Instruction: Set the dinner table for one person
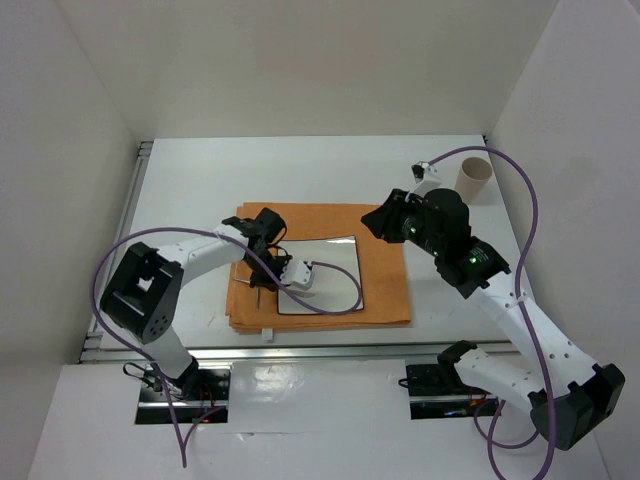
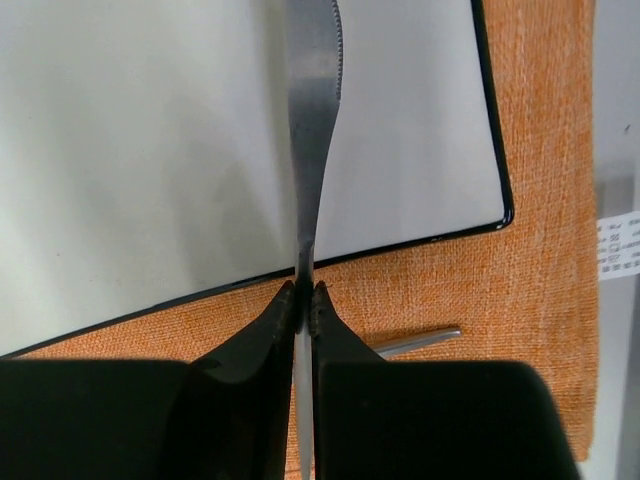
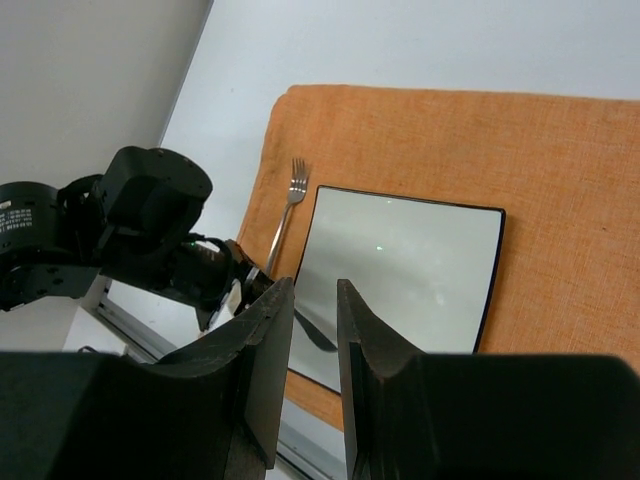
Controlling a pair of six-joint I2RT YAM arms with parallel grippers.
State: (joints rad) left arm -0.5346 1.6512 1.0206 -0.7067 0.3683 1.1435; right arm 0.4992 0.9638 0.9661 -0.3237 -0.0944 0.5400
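Note:
On the white dinner table lies an orange cloth with a white square black-rimmed plate on it. At the plate's left edge my left gripper is shut on a knife. In the left wrist view its fingertips pinch the handle of the knife, and the blade reaches out over the plate. A fork rests on the cloth left of the plate. My right gripper hovers open and empty above the cloth's far right part.
A paper cup stands upright at the far right of the table. A white label sticks out at the cloth's near edge. Metal rails run along the left and near table edges. White walls enclose three sides.

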